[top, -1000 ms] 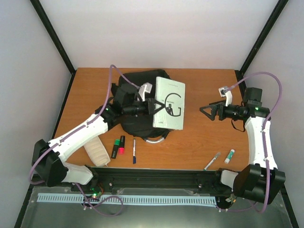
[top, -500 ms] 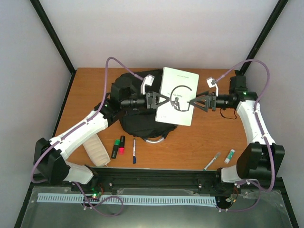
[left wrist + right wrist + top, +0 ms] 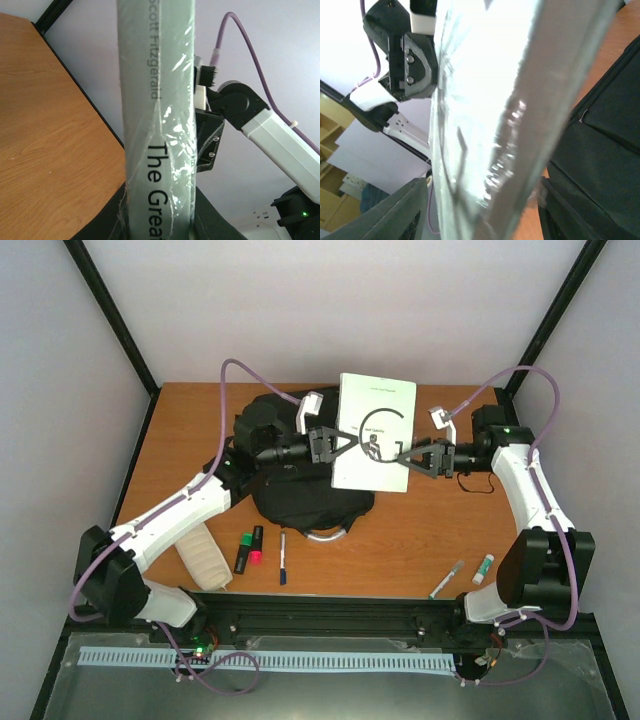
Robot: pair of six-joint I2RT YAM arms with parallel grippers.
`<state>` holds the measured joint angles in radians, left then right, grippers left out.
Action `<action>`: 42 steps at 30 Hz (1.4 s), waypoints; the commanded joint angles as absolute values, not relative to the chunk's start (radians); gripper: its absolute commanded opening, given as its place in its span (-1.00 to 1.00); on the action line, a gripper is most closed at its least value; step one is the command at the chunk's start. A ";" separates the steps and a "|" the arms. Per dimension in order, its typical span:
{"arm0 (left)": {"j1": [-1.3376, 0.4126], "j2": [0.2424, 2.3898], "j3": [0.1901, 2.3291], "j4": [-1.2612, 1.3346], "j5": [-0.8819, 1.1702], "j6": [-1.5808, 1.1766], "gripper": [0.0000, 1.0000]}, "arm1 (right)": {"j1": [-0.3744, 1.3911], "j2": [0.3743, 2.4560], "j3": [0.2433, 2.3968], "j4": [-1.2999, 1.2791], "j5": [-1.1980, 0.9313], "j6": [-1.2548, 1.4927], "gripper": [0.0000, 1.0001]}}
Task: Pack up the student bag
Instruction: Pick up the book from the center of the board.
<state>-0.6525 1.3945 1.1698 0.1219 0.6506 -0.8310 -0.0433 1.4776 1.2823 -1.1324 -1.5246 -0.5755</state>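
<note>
Where the orange-brown wooden table [image 3: 170, 440] nears its front-left edge lie a whitish ribbed fabric pouch [image 3: 205, 562], two dark highlighters [image 3: 243, 553] and a white pen [image 3: 283, 558]. Large black soft fabric backpack [image 3: 300, 502] lies flat, left of centre. The left gripper [image 3: 343, 445] clamps the left edge of a pale plastic-wrapped paperback book [image 3: 375, 405], held over the backpack's right side. The right gripper [image 3: 407, 456] straddles the book's right edge; grip cannot be told. Front right: grey marker [image 3: 446, 579], small white green-capped tube [image 3: 484, 568].

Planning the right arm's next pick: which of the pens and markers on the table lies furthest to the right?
The short white stick with a green end. The grey pen lies just left of it, and it alone is stubby and white.
</note>
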 commanded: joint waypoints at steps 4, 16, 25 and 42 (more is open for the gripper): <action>-0.644 1.410 1.193 0.284 0.639 -0.848 -0.98 | -0.032 1.452 1.322 -1.138 -1.690 -0.569 0.02; -0.637 1.450 1.164 0.238 0.612 -0.818 -0.27 | -0.033 1.433 1.317 -1.077 -1.690 -0.502 -0.69; -0.627 1.483 1.122 0.266 0.665 -0.813 0.15 | -0.044 1.406 1.261 -0.981 -1.627 -0.413 -0.94; -0.627 1.535 1.054 0.630 0.727 -1.024 -0.91 | -0.041 1.362 1.165 -0.823 -1.556 -0.265 0.04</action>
<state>-0.6285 1.5276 1.0733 0.4706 0.7746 -0.9394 -0.0505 1.3994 1.1946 -0.9054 -1.5047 -0.3069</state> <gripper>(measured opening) 0.224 0.459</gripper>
